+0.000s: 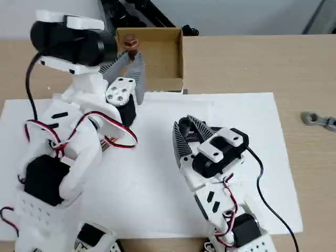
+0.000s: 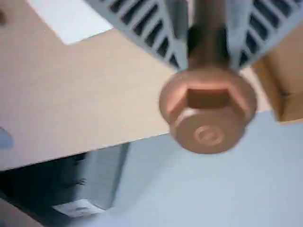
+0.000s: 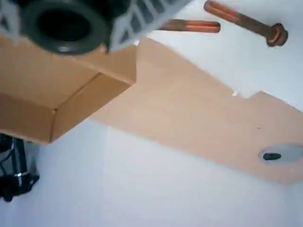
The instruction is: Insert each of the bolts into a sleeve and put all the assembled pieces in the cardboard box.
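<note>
Table (image 1: 262,63): light wood, running to a pale wall at the far side, with dark equipment (image 1: 134,11) standing at the far edge behind the box. White sheet (image 1: 157,199): laid flat over the near and middle part of the table, under both arms; its far edge lies against the near wall of the box. Cardboard box (image 1: 163,58): open-topped, at the far centre, left of bare wood. Left hand (image 1: 131,56): raised over the box's left part, clenched on the shaft of a copper bolt (image 1: 130,42). The bolt stands upright with its flanged hex head on top, above the fingertips. In the left wrist view a dark band shows on the shaft between the fingers (image 2: 151,33), but whether it is a sleeve cannot be told. Right hand (image 1: 185,126): low over the middle of the sheet, right of the left arm and well apart from the box, grasping a black sleeve (image 3: 63,24) whose open bore faces the right wrist camera. Two further bolts: one with its head showing (image 3: 246,22), one seen as a bare shaft (image 3: 191,25), lying on the sheet near each other. Wrench (image 1: 316,119): grey metal, on bare wood at the right edge, off the sheet. Black cable (image 1: 270,205): trailing from the right arm across the sheet's near right part.
</note>
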Robot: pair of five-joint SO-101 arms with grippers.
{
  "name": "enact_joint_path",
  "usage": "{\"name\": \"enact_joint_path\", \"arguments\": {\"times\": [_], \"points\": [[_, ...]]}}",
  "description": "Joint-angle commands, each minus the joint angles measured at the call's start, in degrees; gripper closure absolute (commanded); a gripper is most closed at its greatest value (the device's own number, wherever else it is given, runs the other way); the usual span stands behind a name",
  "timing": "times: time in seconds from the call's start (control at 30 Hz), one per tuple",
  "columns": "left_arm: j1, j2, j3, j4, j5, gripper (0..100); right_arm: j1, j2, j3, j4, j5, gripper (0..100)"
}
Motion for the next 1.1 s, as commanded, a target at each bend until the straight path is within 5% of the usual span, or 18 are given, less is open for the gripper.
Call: {"name": "enact_joint_path", "arguments": {"times": [0.0, 0.17, 1.07], "points": [[5.98, -1.41, -0.13, -1.93, 0.18, 100, -1.80, 4.35, -6.51, -2.15, -0.53, 99.5], [10.20, -1.23, 0.04, -2.02, 0.44, 100, -3.91, 11.03, -13.19, -2.15, -0.62, 99.5], [10.37, -1.76, 3.82, 4.57, 3.87, 100, -3.47, 12.97, -13.45, -2.15, -0.35, 99.5]]}}
